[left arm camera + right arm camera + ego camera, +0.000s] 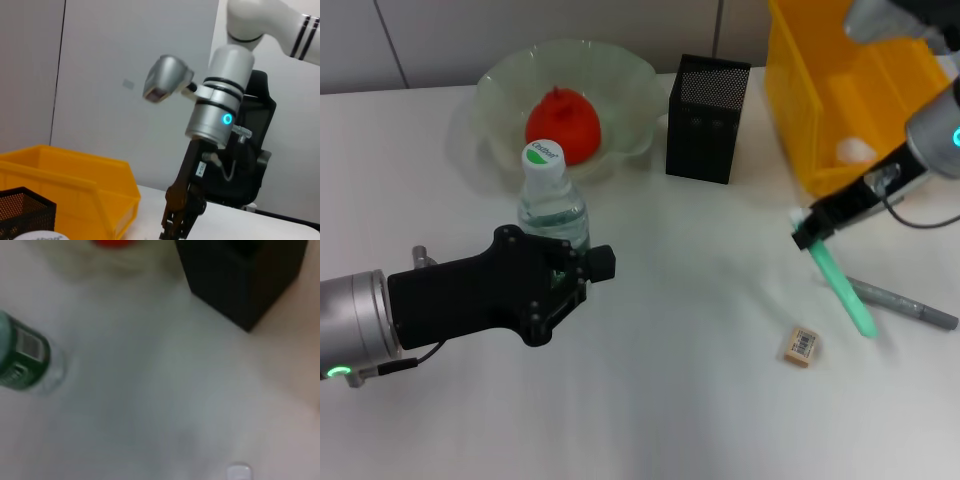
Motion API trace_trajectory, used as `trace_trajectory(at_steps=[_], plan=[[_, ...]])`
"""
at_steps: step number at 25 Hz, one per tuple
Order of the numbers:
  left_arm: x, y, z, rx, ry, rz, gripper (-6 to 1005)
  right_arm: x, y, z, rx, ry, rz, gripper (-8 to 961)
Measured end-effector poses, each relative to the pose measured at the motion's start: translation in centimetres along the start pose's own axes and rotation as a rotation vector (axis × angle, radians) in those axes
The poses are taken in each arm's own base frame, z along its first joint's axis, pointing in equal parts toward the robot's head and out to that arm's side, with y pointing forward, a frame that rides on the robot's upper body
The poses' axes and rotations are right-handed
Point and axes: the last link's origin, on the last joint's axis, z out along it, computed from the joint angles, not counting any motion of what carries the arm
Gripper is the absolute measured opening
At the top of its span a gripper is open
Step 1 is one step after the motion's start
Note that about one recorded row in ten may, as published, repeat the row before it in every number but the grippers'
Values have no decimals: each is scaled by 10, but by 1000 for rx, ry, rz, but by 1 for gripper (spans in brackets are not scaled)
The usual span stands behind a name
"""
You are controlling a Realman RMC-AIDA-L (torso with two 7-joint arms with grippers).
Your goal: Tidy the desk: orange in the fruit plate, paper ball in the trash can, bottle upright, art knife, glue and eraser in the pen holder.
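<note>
Eraser, lower right, shows a barcode; bottle cap lettering unreadable; left gripper is open by the bottle; right gripper clenches a green art knife

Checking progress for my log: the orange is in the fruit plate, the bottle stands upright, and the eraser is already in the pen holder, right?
Not quite. The head view shows the eraser lying on the desk, not in the pen holder. The orange is in the fruit plate and the bottle stands upright.
</note>
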Motion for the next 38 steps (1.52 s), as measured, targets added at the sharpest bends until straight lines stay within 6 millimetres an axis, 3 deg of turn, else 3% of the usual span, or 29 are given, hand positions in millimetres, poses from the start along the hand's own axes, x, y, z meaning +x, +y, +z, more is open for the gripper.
trace_trajectory(at_steps=[5,18,30,38], plan=[[3,-1,0,8,17,-2,15,5,6,-13,-74,-131,-17,189],[11,-7,-1,38,69,-5,14,-7,-1,-52,39,-441,-146,190],[10,-8,-7,74,97,-25,14,-54,-10,-82,192,-749,-283,191],[3,-10,-12,96,101,-58,14,-82,-18,-83,82,-892,-332,192]])
